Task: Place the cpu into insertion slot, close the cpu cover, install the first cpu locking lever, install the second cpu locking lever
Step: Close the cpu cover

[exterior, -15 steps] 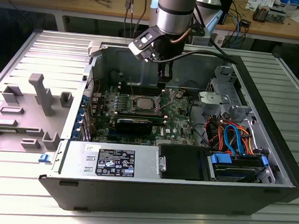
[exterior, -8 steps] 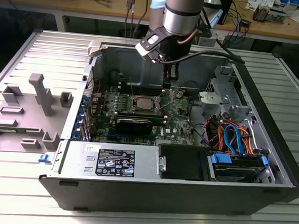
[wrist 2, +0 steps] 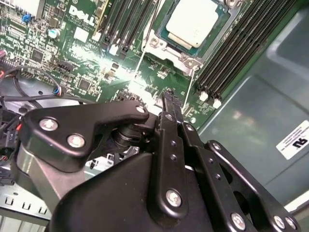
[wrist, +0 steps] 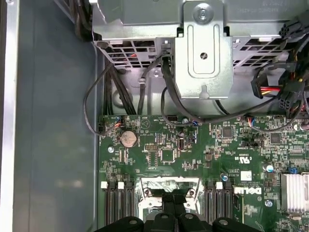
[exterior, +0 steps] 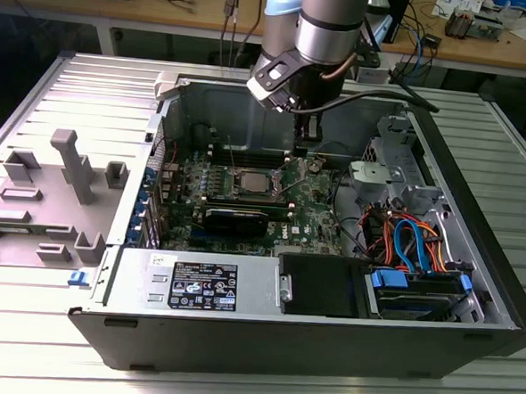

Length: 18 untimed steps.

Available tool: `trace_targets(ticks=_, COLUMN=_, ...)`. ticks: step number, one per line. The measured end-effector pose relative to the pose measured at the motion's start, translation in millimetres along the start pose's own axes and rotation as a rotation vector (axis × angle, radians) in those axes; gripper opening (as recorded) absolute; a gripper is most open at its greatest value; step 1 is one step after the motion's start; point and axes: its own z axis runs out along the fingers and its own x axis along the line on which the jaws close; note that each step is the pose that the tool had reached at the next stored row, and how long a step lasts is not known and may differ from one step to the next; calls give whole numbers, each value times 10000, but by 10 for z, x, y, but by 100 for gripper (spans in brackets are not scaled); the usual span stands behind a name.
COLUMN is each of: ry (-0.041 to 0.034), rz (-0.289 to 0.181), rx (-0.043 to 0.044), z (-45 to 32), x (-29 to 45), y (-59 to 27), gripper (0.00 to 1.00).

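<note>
The black metal fingers [wrist 2: 169, 121] of the gripper [wrist 2: 170, 96] look drawn together, with nothing visible between them. I judge that this narrow, closed tip suits pushing a slim part rather than carrying the chip. In the second wrist view the tip hangs low over the green circuit board [wrist 2: 96, 72], just beside one edge of the socket and near thin bright strips that stick out away from that edge. Whether the tip touches them, and whether the locking levers are latched, I cannot tell. The cpu [wrist 2: 195, 21], a small flat square chip with a dull silver-grey metal top, lies flat and square in the insertion slot, which it hides. Its pale top lies uncovered, and the cpu cover [wrist 2: 179, 57], a square silver metal frame plate, appears to stand open on the side by the gripper, so the chip does not seem held in place from above. Long narrow black memory slots [wrist 2: 231, 53] flank the socket on both sides, leaving the gripper little room, which may explain its steep approach. In the exterior view the arm reaches down into the open grey computer case [exterior: 473, 263], the gripper [exterior: 306, 148] near the chip [exterior: 257, 184] on the exterior view's right.
</note>
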Motion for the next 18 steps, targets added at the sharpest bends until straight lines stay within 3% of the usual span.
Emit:
trace_targets(ticks=4, ry=-14, rz=0, rx=1, z=4, x=-1, y=61, gripper=11)
trace_targets(ticks=9, ry=-13, rz=-1, rx=1, z=11, x=0, y=216, gripper=11)
trace_targets(ticks=18, ry=-15, rz=-1, rx=2, z=16, x=-1, y=283, gripper=11)
